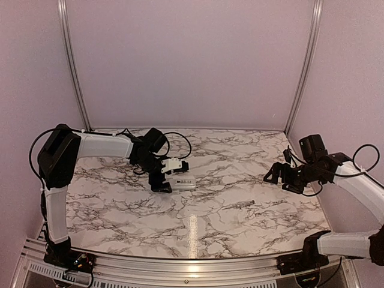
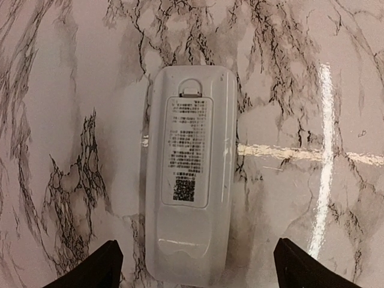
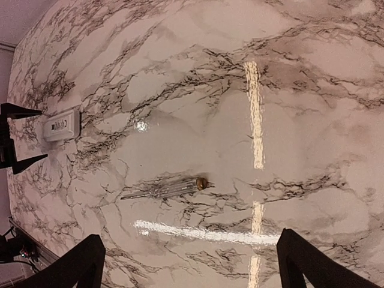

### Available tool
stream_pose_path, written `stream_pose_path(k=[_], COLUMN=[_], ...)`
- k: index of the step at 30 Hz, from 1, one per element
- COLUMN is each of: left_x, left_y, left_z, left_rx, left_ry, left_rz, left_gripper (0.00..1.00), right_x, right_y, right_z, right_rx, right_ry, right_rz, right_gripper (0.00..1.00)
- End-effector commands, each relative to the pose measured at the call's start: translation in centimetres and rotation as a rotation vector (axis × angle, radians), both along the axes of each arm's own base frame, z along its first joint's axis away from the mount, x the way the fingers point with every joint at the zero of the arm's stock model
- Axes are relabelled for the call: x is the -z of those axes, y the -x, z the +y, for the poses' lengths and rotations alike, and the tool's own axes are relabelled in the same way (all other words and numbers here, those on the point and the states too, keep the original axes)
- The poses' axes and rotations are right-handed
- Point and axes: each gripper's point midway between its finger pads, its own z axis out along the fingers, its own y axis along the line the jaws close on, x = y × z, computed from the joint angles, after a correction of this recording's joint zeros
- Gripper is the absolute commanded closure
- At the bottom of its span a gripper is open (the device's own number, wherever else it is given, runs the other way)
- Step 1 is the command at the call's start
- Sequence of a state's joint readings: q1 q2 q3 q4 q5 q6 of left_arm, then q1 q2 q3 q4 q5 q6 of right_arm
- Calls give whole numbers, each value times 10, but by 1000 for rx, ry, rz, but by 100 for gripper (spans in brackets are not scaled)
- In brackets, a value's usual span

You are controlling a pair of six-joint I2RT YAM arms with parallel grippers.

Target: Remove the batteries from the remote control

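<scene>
Straddling the remote (image 2: pixel 189 180) with the left gripper (image 1: pixel 162 180): fingers (image 2: pixel 90 267) spread wide, one on each side of the remote's near end, touching it with neither, gripping nothing. Holding the right gripper (image 1: pixel 281 176) well to the remote's right, above the table (image 1: pixel 120 204), likewise spread wide and empty. Finding the remote flat on the table, back face up, with printed label and code square on view. Noting a small clear-handled screwdriver (image 3: pixel 165 188) off to the remote's right, well apart from it.

Likely trouble from here:
- Closing off-centre on the remote's smooth sides and skidding or spinning it across the glossy top instead of pinning it.
- Squeezing across the cover (image 2: pixel 187 153) and jamming it shut rather than freeing it.
- Missing the small latch (image 2: pixel 191 89) at the remote's end away from the left gripper, probably too fine a target for a blunt fingertip.
- Tipping the remote after freeing the cover and sending the batteries rolling off across the table.

As for containers: only one, the battery bay in the remote's back, closed under its cover. No batteries in sight anywhere. Presumably inside, though impossible to confirm with the cover on.
</scene>
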State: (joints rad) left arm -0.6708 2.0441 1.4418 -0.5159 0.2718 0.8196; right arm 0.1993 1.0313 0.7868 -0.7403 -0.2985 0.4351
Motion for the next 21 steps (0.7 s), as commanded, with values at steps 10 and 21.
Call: stream_pose_path(k=[10,21], left_x=[17,35], left_y=[-6,0], left_z=[-7,-6], left_rx=[-2,-3], left_ry=[-30,-48], left_rz=[48,104], left_gripper=[18,24], right_x=[-8,-5], right_y=[-11,-18], right_z=[9,16], right_rx=[-7,-20], right_ry=[-34,-51], right_rz=[-7,8], right_gripper=[2,2])
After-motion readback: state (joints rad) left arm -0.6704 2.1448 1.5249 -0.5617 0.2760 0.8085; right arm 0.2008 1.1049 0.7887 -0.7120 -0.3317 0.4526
